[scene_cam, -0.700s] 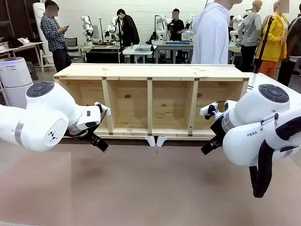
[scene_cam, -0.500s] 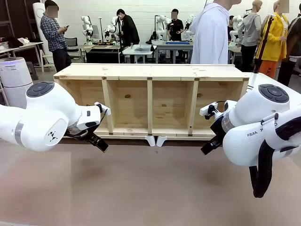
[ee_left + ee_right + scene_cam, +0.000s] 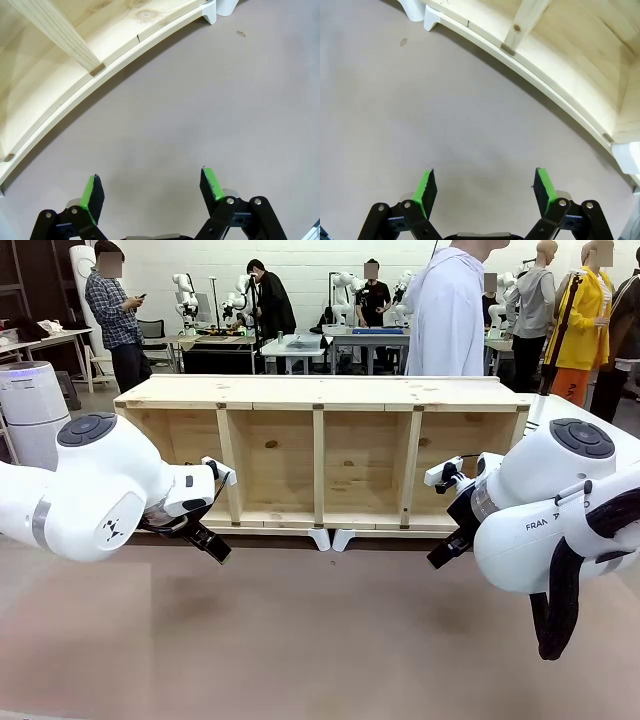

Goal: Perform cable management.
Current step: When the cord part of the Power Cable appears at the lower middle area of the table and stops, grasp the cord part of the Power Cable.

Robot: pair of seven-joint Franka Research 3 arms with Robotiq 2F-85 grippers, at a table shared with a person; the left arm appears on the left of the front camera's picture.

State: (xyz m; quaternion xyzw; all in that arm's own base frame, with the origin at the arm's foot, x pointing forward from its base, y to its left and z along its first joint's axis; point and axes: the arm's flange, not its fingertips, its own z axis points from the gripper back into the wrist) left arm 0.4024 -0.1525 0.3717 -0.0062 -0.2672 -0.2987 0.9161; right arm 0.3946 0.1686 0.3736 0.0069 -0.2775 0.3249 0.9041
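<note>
The cable is out of view. My left gripper [image 3: 212, 548] hangs low over the brownish table, in front of the left end of the wooden shelf [image 3: 320, 455]. In the left wrist view it [image 3: 150, 177] is open, with only bare tabletop between its green pads. My right gripper [image 3: 440, 555] hovers in front of the shelf's right end. The right wrist view shows it [image 3: 485, 177] open as well, holding nothing. Both wrist views catch the shelf's lower front edge [image 3: 75, 95] [image 3: 545, 75] just beyond the fingers.
The long shelf lies on its side across the table's far half, its compartments facing me, on small white feet [image 3: 320, 538]. A person in a white shirt [image 3: 450, 310] stands behind it. A white cylindrical unit [image 3: 30, 405] stands at the far left.
</note>
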